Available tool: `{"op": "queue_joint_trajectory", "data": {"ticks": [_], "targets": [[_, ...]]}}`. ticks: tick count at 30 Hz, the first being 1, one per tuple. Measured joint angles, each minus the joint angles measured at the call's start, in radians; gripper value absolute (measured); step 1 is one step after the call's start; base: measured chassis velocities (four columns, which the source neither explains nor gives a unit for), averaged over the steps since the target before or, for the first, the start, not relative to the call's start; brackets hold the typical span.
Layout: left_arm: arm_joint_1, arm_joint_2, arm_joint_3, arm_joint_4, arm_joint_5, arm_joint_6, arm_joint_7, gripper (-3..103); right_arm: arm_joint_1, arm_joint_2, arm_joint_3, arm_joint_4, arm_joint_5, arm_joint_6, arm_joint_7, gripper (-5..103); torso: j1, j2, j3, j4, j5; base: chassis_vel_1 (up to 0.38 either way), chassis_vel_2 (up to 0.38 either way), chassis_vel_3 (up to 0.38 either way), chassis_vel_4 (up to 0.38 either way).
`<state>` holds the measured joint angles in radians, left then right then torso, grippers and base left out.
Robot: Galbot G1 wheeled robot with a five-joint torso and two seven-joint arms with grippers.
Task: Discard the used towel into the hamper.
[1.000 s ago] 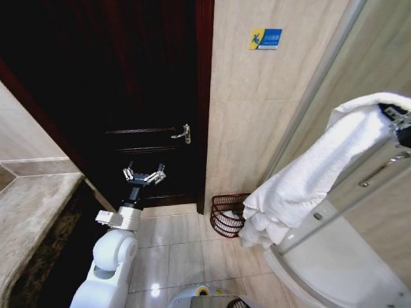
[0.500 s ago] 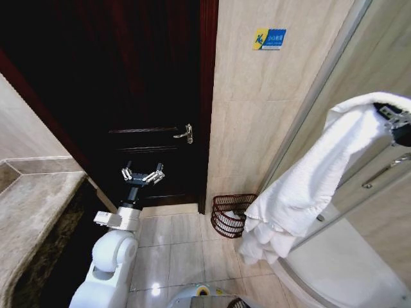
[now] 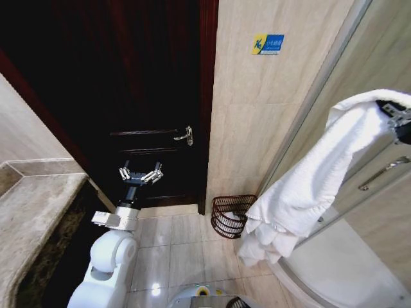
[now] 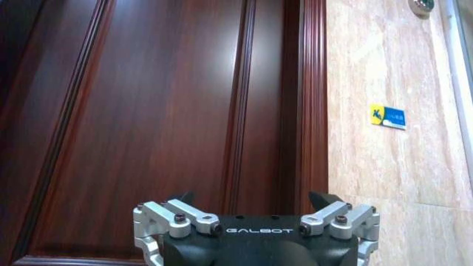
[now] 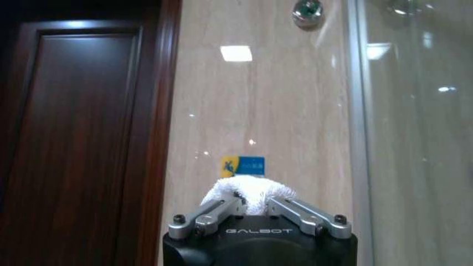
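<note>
Your right gripper pinches the white towel high at right, its tail seemingly just beside the hamper rim on open floor, while the left gripper idles, jaws spread.

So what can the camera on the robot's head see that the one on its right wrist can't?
Only the head view shows the hamper on the floor by the wall, the full length of the white towel hanging down, the door handle, and the left gripper, open and held up before the dark door. Only the right wrist view shows the right gripper up close, pinching a bunched end of the towel, plus a round metal fitting on the wall. Both show the door, the tiled wall and the blue-and-yellow sign.
</note>
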<state>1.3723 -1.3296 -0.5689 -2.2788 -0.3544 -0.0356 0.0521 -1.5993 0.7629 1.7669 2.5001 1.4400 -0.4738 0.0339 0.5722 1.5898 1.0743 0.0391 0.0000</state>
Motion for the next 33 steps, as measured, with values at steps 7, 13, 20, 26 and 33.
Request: {"op": "queue_joint_trajectory", "data": {"ticks": [7,13,20,26,33], "targets": [[0.010,-0.005,0.000,0.003,0.005,-0.018,0.001,100,0.022,-0.111,0.005,0.000,0.051,0.004,0.012,2,0.021,0.044,0.023,-0.0001,0.0003,0.000,0.000,0.000,0.000],[0.024,-0.019,-0.002,-0.015,0.022,-0.020,0.001,100,0.059,-0.306,0.014,-0.091,0.131,0.004,0.052,2,0.022,0.048,0.026,0.0001,0.0006,0.000,0.000,0.000,0.000],[0.025,-0.032,0.004,-0.027,0.043,-0.016,-0.010,100,0.114,-0.549,0.016,-0.327,0.205,0.004,0.078,2,0.022,0.046,0.025,0.0003,0.0002,0.000,0.000,0.000,0.000],[0.025,-0.037,0.015,-0.034,0.052,-0.011,-0.010,100,0.135,-0.765,0.016,-0.563,0.191,0.004,0.049,2,0.021,0.044,0.024,0.0000,-0.0005,0.000,0.000,0.000,0.000],[0.032,-0.028,0.015,-0.045,0.050,-0.012,-0.010,100,0.117,-0.934,0.005,-0.768,0.171,0.030,0.029,2,0.020,0.041,0.022,0.0000,0.0003,0.000,0.000,0.000,0.000]]}}
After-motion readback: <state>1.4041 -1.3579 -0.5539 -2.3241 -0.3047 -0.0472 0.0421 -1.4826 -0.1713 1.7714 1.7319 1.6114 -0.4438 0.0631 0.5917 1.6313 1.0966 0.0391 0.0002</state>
